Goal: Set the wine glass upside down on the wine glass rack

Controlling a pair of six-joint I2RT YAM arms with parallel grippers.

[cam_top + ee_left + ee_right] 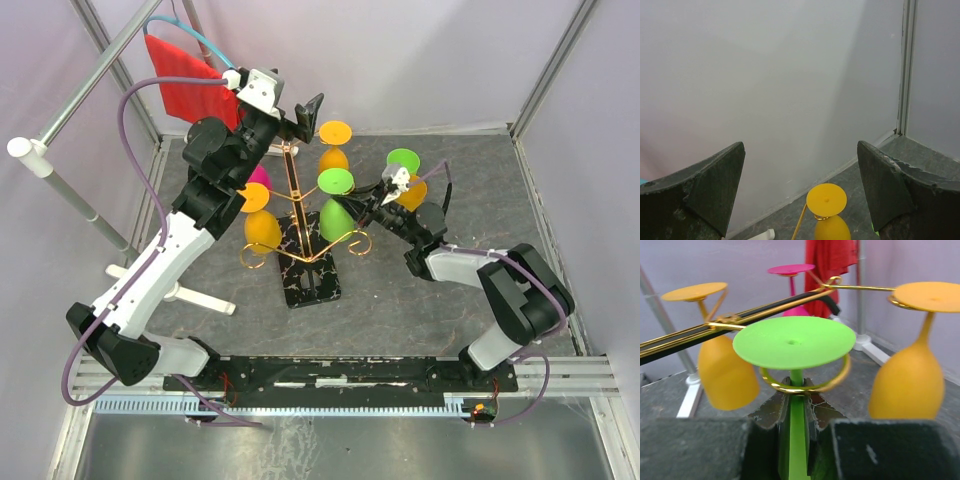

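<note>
The green wine glass [336, 181] [792, 340] hangs upside down, its flat foot resting over a gold ring of the wine glass rack [312, 280] [765, 310]. My right gripper [358, 205] [796, 397] is shut on the glass's green stem just under that ring, reaching in from the right. High above the rack's top, near the back wall, my left gripper [305, 110] [801, 150] stands wide open with nothing in it. Far below it, between its fingers, is the foot of an orange glass [826, 199].
Other glasses hang upside down on the rack: orange ones at the back [335, 135] [920, 370] and the left [262, 232] [725, 370], and a pink one [260, 177] [791, 270]. Another green foot [403, 159] and an orange bowl [410, 192] sit beside my right wrist. A red cloth [185, 75] hangs back left.
</note>
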